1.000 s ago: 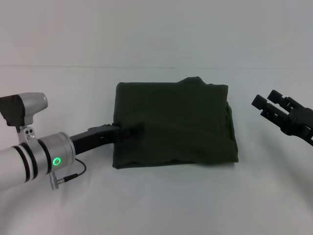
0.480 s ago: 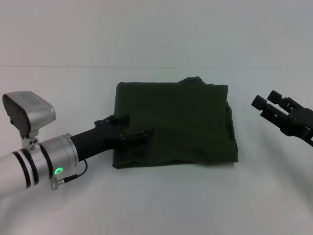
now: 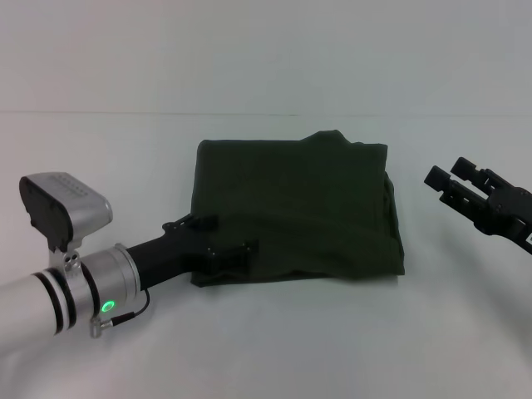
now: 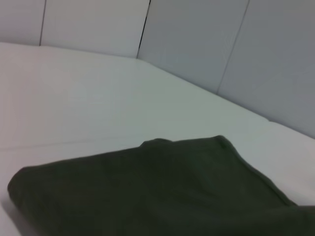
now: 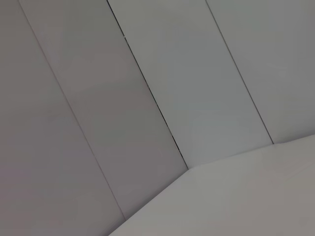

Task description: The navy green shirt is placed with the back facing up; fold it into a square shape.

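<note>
Over the navy green shirt (image 3: 295,208), at its near left corner: left gripper (image 3: 218,237), jaws apart, clamping nothing. Right gripper (image 3: 455,179): well off the shirt's right edge above the desk (image 3: 274,341), jaws apart; left arm nearer.

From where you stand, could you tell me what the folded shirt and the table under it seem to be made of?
The navy green shirt looks like soft matte knit fabric, probably cotton: it shows no sheen, and it lies in limp folds with rounded, stacked edges. The table looks like a smooth, hard white board or laminate with a dull finish, plain and without grain; its exact material cannot be told.
</note>
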### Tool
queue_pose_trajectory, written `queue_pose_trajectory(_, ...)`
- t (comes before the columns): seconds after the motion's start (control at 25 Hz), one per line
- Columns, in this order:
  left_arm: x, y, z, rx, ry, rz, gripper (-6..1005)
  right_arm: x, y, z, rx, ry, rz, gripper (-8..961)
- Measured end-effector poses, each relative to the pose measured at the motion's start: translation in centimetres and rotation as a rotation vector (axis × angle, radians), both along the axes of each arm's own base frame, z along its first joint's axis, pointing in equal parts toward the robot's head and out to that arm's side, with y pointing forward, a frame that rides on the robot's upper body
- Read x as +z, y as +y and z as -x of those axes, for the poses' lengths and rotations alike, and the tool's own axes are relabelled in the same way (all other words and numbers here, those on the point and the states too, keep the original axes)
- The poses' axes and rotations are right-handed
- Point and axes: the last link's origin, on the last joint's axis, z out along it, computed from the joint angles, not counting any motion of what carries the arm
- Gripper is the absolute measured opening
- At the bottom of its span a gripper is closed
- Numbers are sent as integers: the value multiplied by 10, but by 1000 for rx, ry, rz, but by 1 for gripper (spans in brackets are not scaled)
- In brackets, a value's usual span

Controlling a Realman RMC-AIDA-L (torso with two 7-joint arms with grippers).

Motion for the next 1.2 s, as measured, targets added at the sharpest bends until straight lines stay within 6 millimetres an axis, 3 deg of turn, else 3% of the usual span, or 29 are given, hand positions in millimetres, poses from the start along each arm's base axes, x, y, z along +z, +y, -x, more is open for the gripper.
queue_pose_trajectory(0.52,-3,-13,-1,-10,-57,36,934,0,0,0,1,0,0,776)
queue_pose_trajectory(0.68,2,-15,-8,-43,-111,33,934,1,0,-1,8,-23,-12,777)
queue_pose_trajectory(0.84,14,-19,-13,-95,-172,12,934,-3,-8,2,122,-127,-14,778)
queue_pose_trajectory(1.0,28,-36,-14,-220,-199,-15,934,-11,-23,5,268,-241,14,780)
queue_pose_trajectory(1.2,35,-69,0,-299,-183,-24,934,-31,-45,0,353,-322,58,781)
